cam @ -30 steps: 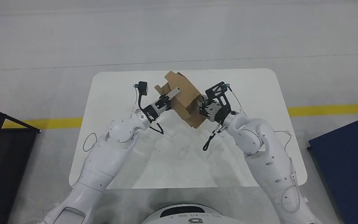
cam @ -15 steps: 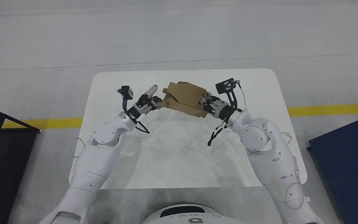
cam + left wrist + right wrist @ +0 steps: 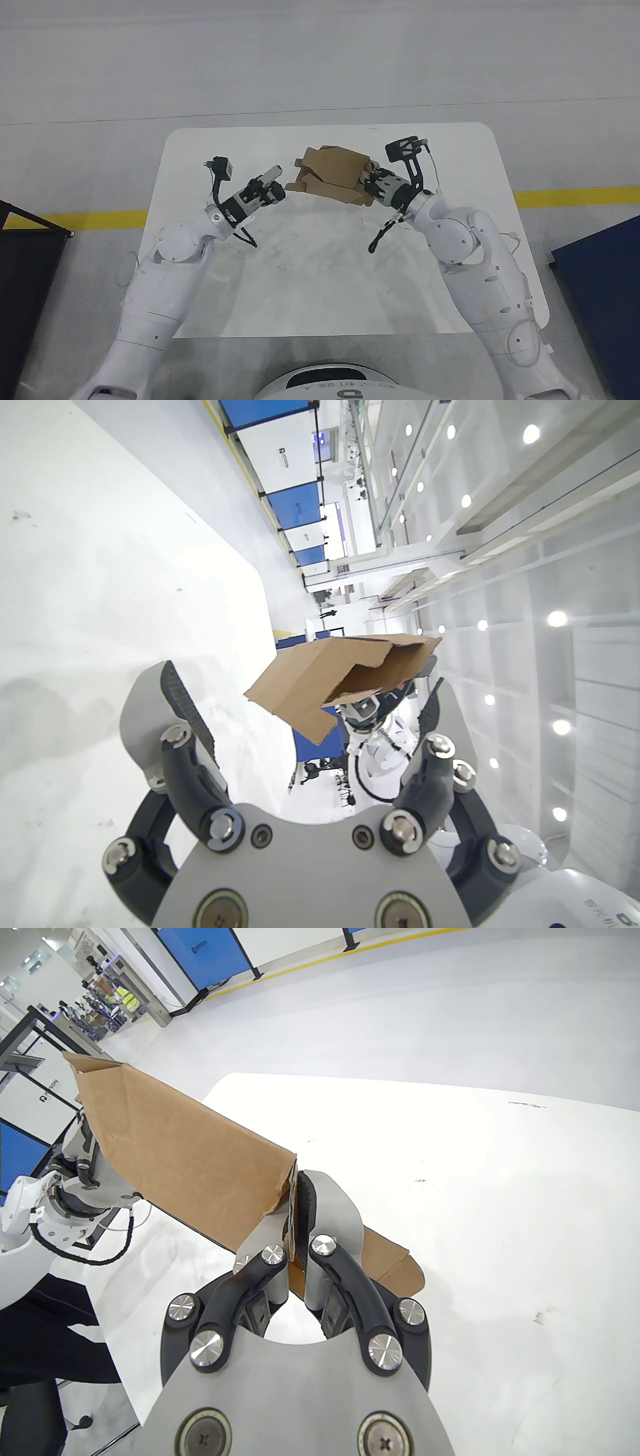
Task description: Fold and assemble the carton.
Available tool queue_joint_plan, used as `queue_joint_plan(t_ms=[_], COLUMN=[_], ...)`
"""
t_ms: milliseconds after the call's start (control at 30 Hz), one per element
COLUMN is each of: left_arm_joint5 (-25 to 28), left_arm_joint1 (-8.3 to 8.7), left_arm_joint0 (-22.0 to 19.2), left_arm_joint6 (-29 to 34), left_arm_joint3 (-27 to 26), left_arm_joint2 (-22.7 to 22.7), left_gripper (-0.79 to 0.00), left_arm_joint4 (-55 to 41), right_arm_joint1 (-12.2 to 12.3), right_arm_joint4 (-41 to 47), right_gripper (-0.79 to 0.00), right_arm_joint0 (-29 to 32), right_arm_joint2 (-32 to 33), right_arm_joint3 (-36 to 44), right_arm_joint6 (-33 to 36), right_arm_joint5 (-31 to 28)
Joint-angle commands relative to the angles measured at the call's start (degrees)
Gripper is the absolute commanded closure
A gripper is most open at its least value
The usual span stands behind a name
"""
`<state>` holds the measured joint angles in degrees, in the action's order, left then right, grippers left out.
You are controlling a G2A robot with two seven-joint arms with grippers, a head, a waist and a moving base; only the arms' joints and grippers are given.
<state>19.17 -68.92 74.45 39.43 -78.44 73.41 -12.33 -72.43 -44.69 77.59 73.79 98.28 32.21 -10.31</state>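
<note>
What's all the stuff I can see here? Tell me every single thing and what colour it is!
brown cardboard carton: one, brown, partly folded, over the table's far side, between the two grippers.
white rounded table: one, white, under both arms.
yellow floor stripe: one, yellow, on the grey floor, on both sides of the table.
blue panel: one, blue, on the floor at the robot's right.
black frame: one, black, on the floor at the robot's left.
left gripper: one, grey and black, open, just short of the carton's end.
right gripper: one, grey and black, shut on the carton's edge.
</note>
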Motion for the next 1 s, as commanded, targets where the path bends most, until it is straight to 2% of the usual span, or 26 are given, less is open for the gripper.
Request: queue_joint_plan(t_ms=[0,67,133,267,367,633,767,800,833,867,967], left_arm_joint5=[0.2,0.1,-0.2,-1.0,-1.3,-0.3,0.2,0.2,0.3,0.4,0.4], left_arm_joint1=[0.08,0.14,0.20,-0.03,-0.19,-0.49,-0.52,-0.51,-0.48,-0.45,-0.32], left_arm_joint0=[-0.4,-1.0,-1.6,-3.0,-4.1,-6.5,-7.1,-7.2,-7.3,-7.3,-7.3], left_arm_joint6=[-0.4,-1.0,-2.0,-4.0,-3.8,-1.1,-1.5,-1.6,-1.7,-2.1,-2.2], left_arm_joint3=[0.2,0.4,0.8,1.5,2.2,3.9,4.6,4.8,5.0,5.2,5.7], left_arm_joint2=[-0.1,-0.5,-1.0,-2.7,-3.8,-5.8,-5.9,-5.8,-5.7,-5.5,-4.9], left_gripper=[-0.785,-0.782,-0.711,-0.496,-0.379,-0.376,-0.311,-0.240,-0.065,-0.006,0.000], left_arm_joint4=[1.9,4.7,8.6,12.2,13.3,12.8,12.7,12.7,12.8,12.7,12.3], right_arm_joint1=[0.0,0.0,0.0,0.0,0.0,0.0,0.0,0.0,0.0,0.0,0.0], right_arm_joint4=[-0.1,-0.1,0.0,0.3,0.7,1.5,1.7,1.8,1.8,2.0,2.9], right_gripper=[0.000,0.000,0.000,0.000,0.000,0.000,0.000,0.000,0.000,0.000,0.000], right_arm_joint0=[-0.2,-0.5,-0.8,-1.3,-1.7,-2.4,-2.9,-2.9,-3.0,-3.1,-3.2], right_arm_joint2=[-0.2,-0.4,-0.6,-0.9,-1.2,-1.9,-2.4,-2.4,-2.4,-2.4,-2.2], right_arm_joint3=[-0.3,-0.5,-0.8,-1.2,-1.4,-1.9,-2.2,-2.3,-2.4,-2.5,-2.5], right_arm_joint6=[0.0,-0.1,-0.2,-0.4,-0.5,-0.7,-0.6,-0.6,-0.6,-0.6,-0.7], right_arm_joint5=[0.3,0.5,0.7,1.0,1.1,1.3,1.5,1.6,1.6,1.8,1.8])
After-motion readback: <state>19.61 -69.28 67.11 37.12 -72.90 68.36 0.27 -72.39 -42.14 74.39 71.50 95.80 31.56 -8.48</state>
